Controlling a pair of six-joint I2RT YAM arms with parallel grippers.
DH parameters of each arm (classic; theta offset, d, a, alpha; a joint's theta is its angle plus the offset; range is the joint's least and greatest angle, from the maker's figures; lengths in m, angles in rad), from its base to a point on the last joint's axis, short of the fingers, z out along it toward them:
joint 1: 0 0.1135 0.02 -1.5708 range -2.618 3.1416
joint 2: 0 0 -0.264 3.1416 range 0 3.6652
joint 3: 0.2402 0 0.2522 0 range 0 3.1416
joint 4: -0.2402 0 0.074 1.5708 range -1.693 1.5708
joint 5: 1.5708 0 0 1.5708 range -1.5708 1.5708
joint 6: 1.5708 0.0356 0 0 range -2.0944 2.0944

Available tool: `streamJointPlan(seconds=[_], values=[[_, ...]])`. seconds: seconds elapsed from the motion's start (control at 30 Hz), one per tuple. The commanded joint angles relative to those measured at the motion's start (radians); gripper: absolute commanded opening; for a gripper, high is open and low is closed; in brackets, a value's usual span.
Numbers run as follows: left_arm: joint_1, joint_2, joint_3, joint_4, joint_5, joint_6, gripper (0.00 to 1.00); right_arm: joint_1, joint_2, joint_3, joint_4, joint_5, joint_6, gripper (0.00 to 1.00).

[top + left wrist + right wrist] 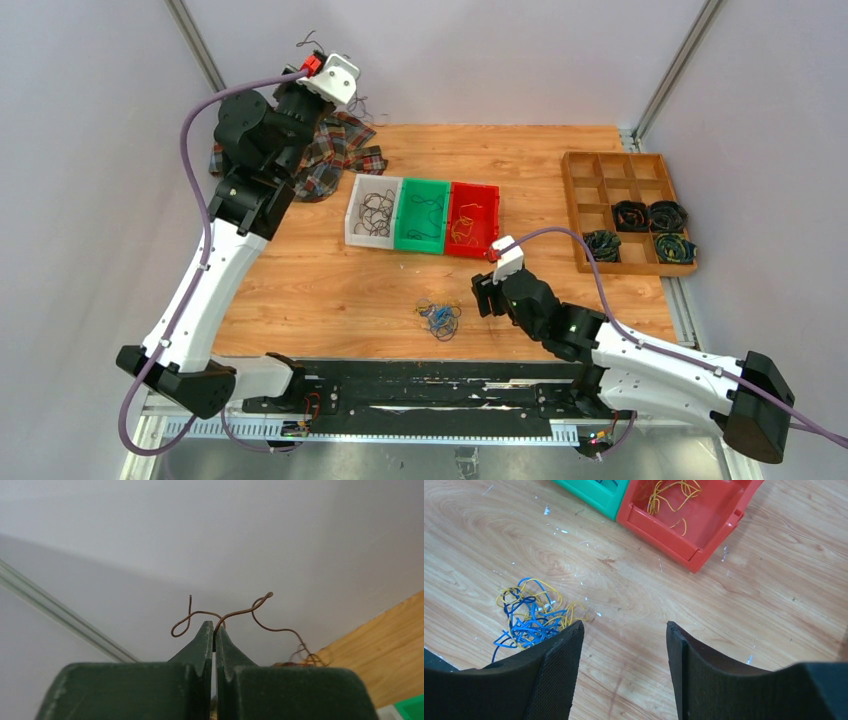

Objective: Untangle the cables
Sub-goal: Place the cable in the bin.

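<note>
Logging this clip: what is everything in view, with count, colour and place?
cables: 1 clump, mostly blue and yellow, near middle of the table
wire: 1, brown, pinched in the left hand
white bin: 1, white, mid-table, left of the row, dark wires inside
green bin: 1, green, middle of the row, thin wires inside
red bin: 1, red, right of the row, yellow wires inside
tray: 1, wooden, compartmented, right edge
bundles: 4, dark, coiled, in the tray's near compartments
cloth: 1, plaid, far-left corner
table: 1, wood
left hand: 1, dark green, raised at far left, shut on the wire
right hand: 1, black, open, right of the cables
</note>
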Motion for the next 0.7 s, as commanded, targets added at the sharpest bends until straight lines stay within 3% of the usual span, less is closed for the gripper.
streamJointPlan(seconds=[0.0, 0.23, 0.5, 0.67], values=[[0.005, 0.006, 0.018, -0.049, 0.109, -0.087, 0.01, -0.01, -0.003, -0.001, -0.009, 0.057, 0.0, 0.61], [0.025, 0.066, 0.018, -0.163, 0.124, -0.093, 0.01, -0.01, -0.005, 0.002, -0.017, 0.045, 0.012, 0.6], [0.125, 0.06, -0.157, -0.092, 0.199, 0.018, 0.01, -0.01, -0.08, -0.028, -0.07, 0.052, 0.059, 0.58], [0.14, 0.059, -0.185, -0.08, 0.233, 0.021, 0.01, -0.01, -0.132, -0.038, -0.106, 0.082, 0.062, 0.57]])
